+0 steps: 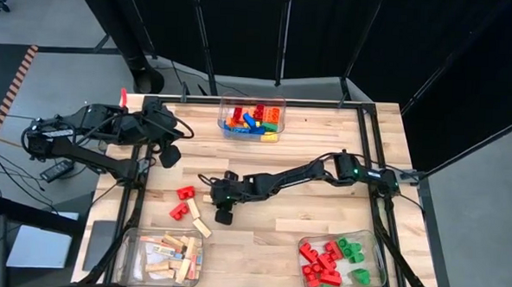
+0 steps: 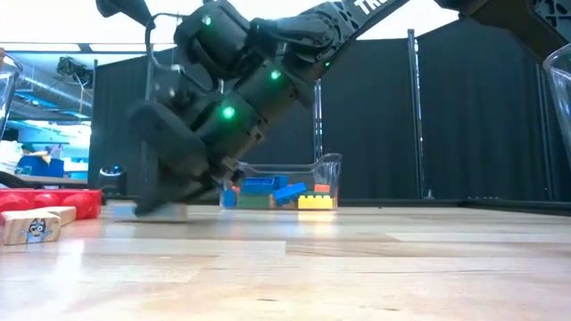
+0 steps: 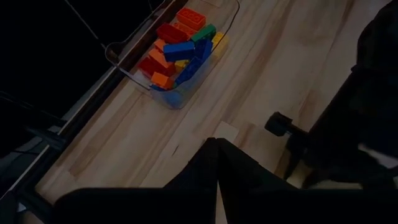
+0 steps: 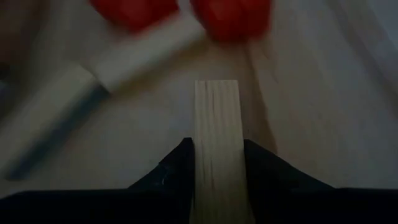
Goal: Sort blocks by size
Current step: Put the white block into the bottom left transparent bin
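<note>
- Right gripper [image 1: 212, 198] reaches low to mid-frame in the high view, fingers clamped on a wooden bar [image 4: 217, 149].
- Left gripper [image 3: 217, 163], fingers pressed together, empty, upper left.
- Only the right wrist view shows the grip.

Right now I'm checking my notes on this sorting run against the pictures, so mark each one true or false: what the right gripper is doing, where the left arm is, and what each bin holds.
1. The right gripper has a pale wooden bar between its fingers. True.
2. The left gripper is picking red bricks from the table. False: it is shut and empty, waiting near the table's far left edge.
3. The near right bin holds only wooden bars. False: it holds red and green bricks.
4. Two red bricks lie loose on the table near the right gripper. True.
5. The far bin holds mixed-colour bricks. True.
</note>
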{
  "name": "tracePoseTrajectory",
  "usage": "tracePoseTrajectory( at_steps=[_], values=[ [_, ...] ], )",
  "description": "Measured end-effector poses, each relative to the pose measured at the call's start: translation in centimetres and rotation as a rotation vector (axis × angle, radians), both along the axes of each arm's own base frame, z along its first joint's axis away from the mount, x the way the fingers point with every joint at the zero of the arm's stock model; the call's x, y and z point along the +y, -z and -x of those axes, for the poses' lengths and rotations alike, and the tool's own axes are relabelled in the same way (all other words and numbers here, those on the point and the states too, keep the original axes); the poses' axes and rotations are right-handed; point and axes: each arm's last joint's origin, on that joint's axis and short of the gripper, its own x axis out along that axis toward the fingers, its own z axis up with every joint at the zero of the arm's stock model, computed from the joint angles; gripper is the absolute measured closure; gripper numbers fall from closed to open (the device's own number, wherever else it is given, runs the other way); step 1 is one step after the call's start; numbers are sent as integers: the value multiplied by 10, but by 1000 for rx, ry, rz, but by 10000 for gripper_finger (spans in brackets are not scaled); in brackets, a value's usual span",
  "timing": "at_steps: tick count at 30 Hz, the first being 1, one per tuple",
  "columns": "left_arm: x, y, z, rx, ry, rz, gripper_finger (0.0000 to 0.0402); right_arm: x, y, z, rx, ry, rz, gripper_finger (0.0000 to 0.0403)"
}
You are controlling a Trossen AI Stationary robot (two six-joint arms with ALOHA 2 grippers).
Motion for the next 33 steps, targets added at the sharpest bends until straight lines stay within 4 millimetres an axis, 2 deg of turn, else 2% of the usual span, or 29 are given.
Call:
tracePoseTrajectory(
  at_steps=[2, 6, 8, 15, 20, 23, 25, 33],
  values=[
    [0, 0, 0, 0, 0, 0, 388, 2, -15, -3, -81, -10, -9, 281],
    [0, 0, 0, 0, 2, -2, 388, 15, -70, -6, -319, -56, -8, 281],
    [0, 0, 0, 0, -3, -11, 388, 26, -83, -6, -406, -103, 22, 281],
    [0, 0, 0, 5, 8, -26, 388, 59, -92, -5, -568, -305, 52, 281],
    [0, 0, 0, 6, 9, -26, 388, 67, -90, -3, -578, -356, 84, 281],
    [0, 0, 0, 6, 9, -26, 388, 69, -106, -7, -646, -390, 81, 281],
    [0, 0, 0, 4, 9, -26, 388, 70, -113, -16, -693, -428, 72, 281],
    [0, 0, 0, -4, -8, -10, 388, 86, -90, -65, -662, -608, -82, 281]
  ],
)
